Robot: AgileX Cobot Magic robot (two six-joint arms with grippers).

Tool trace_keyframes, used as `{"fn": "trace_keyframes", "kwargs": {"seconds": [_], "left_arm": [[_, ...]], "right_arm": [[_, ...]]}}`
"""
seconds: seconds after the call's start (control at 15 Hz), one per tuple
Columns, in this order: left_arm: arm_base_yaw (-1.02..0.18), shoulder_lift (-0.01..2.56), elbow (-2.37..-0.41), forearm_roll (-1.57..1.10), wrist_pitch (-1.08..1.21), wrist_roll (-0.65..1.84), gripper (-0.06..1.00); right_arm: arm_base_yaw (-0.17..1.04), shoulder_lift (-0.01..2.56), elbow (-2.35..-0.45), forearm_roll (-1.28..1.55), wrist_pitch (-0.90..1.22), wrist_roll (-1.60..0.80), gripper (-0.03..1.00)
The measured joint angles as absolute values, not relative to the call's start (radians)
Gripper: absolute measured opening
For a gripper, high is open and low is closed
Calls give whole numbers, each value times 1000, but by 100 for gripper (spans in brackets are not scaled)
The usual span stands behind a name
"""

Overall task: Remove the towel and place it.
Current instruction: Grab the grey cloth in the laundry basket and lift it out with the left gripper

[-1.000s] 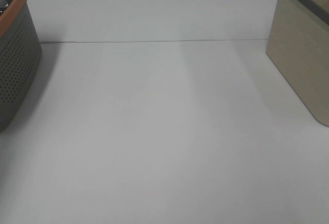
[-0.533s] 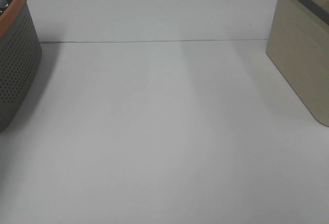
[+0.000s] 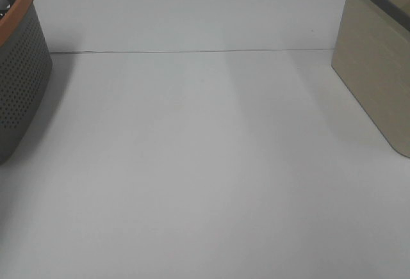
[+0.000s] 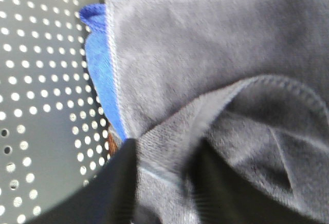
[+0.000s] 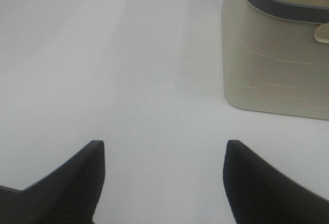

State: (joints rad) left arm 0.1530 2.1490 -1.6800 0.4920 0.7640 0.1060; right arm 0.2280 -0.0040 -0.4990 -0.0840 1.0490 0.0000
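The towel (image 4: 205, 54), dark grey terry with a stitched hem, lies inside the grey perforated basket (image 4: 41, 106) in the left wrist view. My left gripper (image 4: 162, 183) is down in the basket, with its two black fingers (image 4: 115, 188) on either side of a raised fold of the towel, pinching it. My right gripper (image 5: 164, 144) is open and empty above the bare white table, with the beige basket (image 5: 272, 70) a little beyond it. Neither gripper shows in the exterior view, and the towel is hidden there.
The grey basket with an orange rim (image 3: 19, 80) stands at the table's left edge. The beige basket (image 3: 378, 68) stands at the right edge. A blue cloth (image 4: 100, 64) lies under the towel. The white table (image 3: 205, 164) stretches between the baskets.
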Motion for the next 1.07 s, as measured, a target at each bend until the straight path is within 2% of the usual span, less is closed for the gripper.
{"fn": "trace_keyframes", "kwargs": {"seconds": [0.07,0.13,0.6,1.07], "left_arm": [[153,2149,-1680,494,749,98,9],[153,2149,-1680,494,737,97,2],[153,2113,-1680,494,777,77,0],[152,1879,-1680,492,811,75,0]], "right_arm": [[228,-4,-499,-84,1049,0,66],[228,-4,-499,-84,1049,0,66],[228,-4,-499,-84,1049,0,66],[228,-4,-499,-84,1049,0,66]]}}
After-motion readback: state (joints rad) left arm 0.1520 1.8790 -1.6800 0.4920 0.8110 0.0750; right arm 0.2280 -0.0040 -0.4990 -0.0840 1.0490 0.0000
